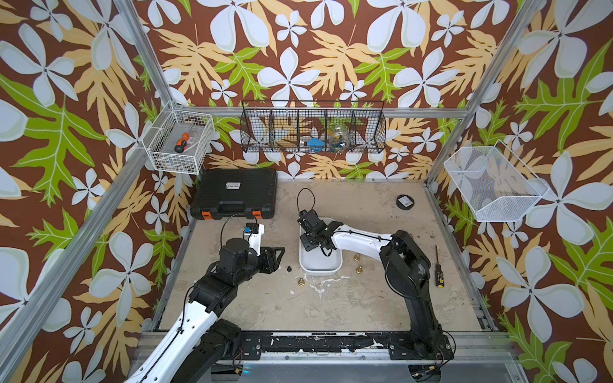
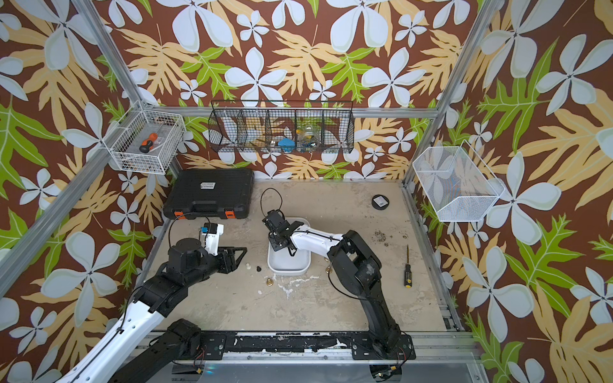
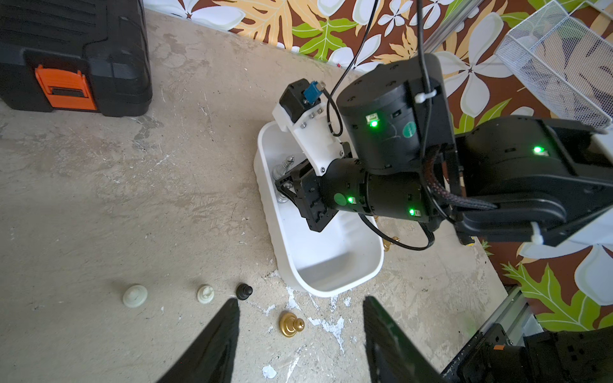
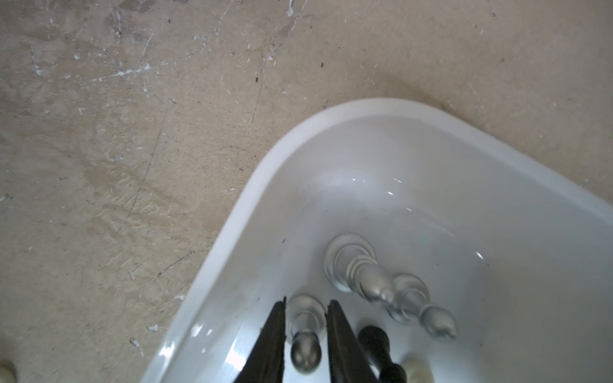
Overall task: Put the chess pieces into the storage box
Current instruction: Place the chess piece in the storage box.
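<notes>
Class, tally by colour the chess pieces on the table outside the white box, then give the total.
Gold pieces: 3
Cream pieces: 2
Black piece: 1
Total: 6

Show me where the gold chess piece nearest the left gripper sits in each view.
In a top view: gold chess piece on the table, off the storage box's near corner.
In a top view: same spot.
Left wrist: between the left gripper's open fingers.
Right wrist: not in it.
Shared landmark: the storage box, in all four.
</notes>
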{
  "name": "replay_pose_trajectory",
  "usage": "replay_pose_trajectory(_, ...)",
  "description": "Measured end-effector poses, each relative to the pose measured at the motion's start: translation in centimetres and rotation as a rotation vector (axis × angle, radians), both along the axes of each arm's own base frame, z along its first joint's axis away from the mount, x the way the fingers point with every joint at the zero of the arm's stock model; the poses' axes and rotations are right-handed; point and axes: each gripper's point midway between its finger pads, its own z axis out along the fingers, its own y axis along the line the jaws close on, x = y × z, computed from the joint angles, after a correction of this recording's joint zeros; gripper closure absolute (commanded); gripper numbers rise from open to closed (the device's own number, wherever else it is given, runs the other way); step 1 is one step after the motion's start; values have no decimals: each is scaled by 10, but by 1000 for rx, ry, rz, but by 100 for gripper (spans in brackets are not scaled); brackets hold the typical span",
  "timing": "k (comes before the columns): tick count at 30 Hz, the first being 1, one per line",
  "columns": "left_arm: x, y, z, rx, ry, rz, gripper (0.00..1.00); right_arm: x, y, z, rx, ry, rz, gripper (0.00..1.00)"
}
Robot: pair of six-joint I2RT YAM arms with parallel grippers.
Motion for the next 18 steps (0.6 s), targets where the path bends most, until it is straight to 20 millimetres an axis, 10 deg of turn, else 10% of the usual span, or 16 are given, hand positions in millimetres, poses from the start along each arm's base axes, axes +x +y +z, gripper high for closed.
replay_pose_trajectory(11, 3, 4, 1, -2, 22, 39, 44, -13, 3, 68, 89, -60, 27, 63)
replay_pose_trajectory(18, 13, 23, -26, 91, 185, 185, 57, -78, -36, 136, 320, -166, 109, 56)
